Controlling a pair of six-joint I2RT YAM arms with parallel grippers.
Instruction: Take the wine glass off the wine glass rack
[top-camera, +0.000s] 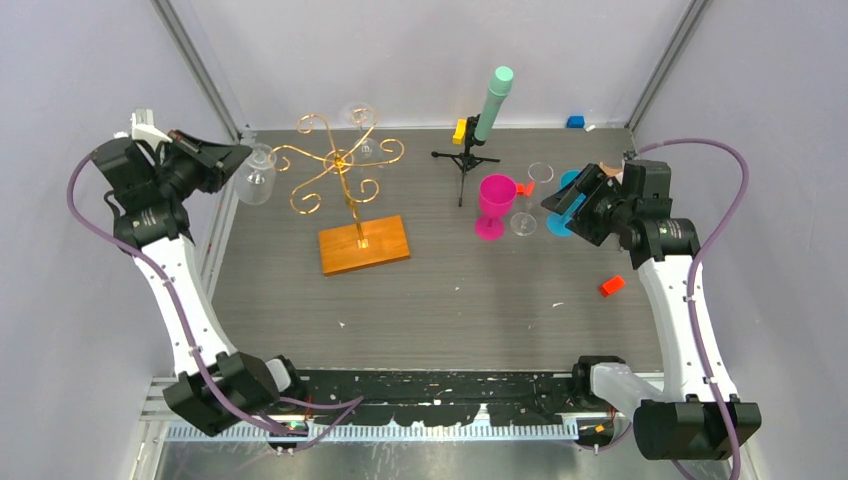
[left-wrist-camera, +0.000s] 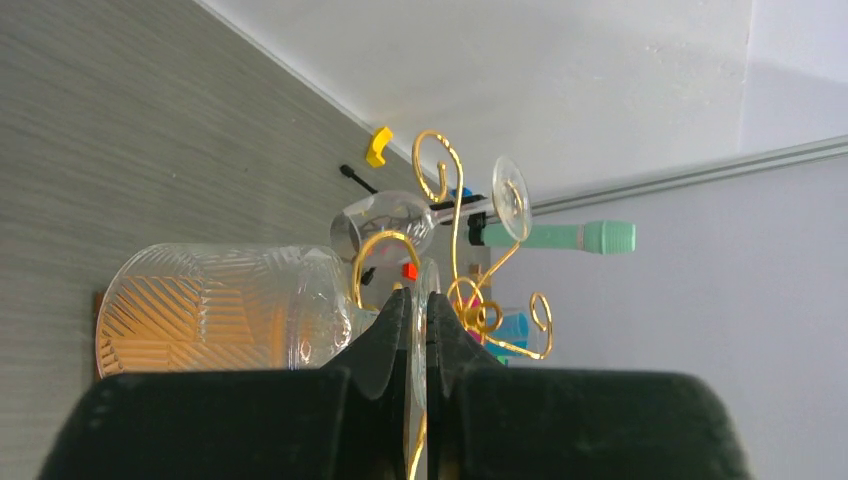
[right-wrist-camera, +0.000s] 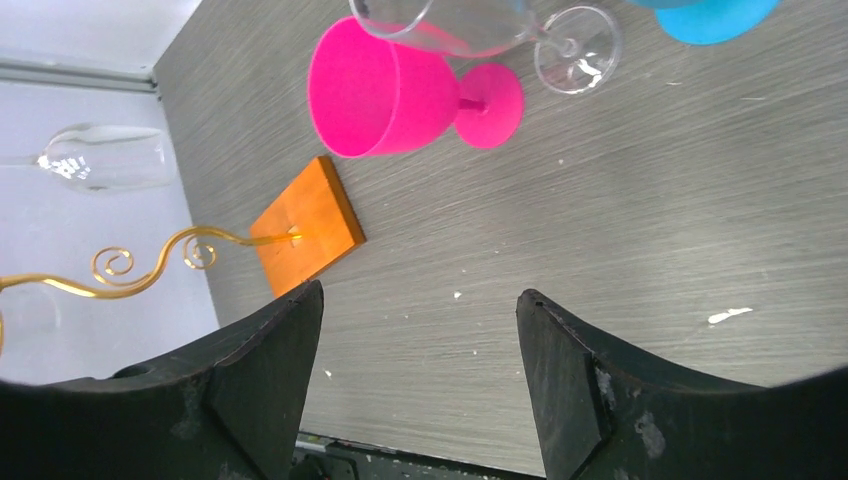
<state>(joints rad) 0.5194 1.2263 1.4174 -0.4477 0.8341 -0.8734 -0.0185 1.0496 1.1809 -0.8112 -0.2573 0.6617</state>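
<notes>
**Left pincer (left-wrist-camera: 418, 300) clamping the wine glass (top-camera: 257, 178) at the rack's left side**

The left pincer is squeezing almost closed on the glass's thin foot. The glass is hanging bowl down just off the tip of the left scroll arm of the wine glass rack (top-camera: 364, 247). On the right, the right pincer (right-wrist-camera: 420, 293) is gaping wide, gripping nothing, above the worktop (top-camera: 450, 290) near a pink goblet (right-wrist-camera: 385, 85)
</notes>
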